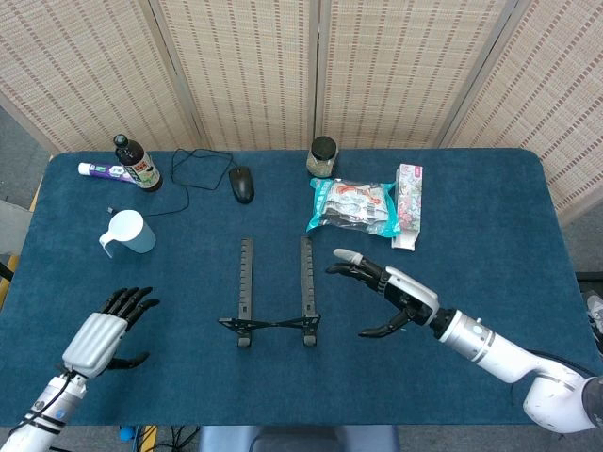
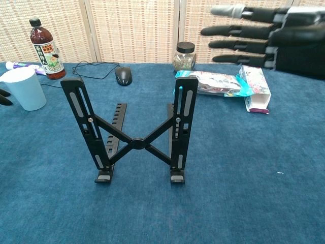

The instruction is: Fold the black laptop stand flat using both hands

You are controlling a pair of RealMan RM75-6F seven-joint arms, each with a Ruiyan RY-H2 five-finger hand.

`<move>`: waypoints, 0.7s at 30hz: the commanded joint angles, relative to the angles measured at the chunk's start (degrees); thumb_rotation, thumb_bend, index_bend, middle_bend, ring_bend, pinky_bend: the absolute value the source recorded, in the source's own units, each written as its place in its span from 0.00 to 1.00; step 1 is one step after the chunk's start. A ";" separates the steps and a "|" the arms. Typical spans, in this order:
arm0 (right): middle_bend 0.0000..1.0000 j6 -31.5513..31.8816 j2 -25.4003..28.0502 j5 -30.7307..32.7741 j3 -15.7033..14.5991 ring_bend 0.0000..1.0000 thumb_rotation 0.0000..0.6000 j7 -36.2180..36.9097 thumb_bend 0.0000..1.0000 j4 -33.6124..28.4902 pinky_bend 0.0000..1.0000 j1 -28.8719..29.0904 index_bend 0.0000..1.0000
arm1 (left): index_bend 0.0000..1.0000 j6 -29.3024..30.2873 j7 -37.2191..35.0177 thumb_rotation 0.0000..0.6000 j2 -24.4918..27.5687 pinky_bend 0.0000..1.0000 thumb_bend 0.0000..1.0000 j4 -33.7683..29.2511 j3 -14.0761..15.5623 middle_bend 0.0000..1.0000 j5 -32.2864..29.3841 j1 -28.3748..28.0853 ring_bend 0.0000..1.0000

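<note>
Black laptop stand (image 1: 273, 299); blue tablecloth (image 1: 490, 226) (deep teal), pale blue cup (image 1: 128, 233)

Head cam looks down; chest cam low, frontal; both share stand (image 1: 273, 292).

open carpet flanking laptop stand (image 1: 273, 294), cup (image 1: 127, 232) far left

Left robot hand (image 1: 102, 335) & right robot hand (image 1: 391, 290): silver backs, black fingers w/ one pale tip on right hand; white-grey forearms.
</note>
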 commanded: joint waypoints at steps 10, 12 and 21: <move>0.18 1.14 4.38 -0.37 0.43 0.00 1.00 -1.89 0.00 -3.45 0.02 -3.65 0.00 | 0.19 -15.03 -12.11 1.00 -4.42 0.02 0.17 4.84 -0.79 0.05 0.48 -13.25 0.01; 0.18 1.08 4.47 -0.63 0.47 0.00 1.00 -1.71 0.00 -3.41 0.02 -4.04 0.00 | 0.19 -16.35 -13.00 1.00 -5.54 0.02 0.17 5.27 -0.66 0.05 0.31 -14.50 0.01; 0.18 1.28 4.29 -1.50 0.77 0.00 1.00 -0.46 0.00 -2.33 0.02 -5.54 0.00 | 0.19 -18.22 -16.33 1.00 -10.61 0.02 0.17 8.57 0.74 0.05 0.19 -17.34 0.01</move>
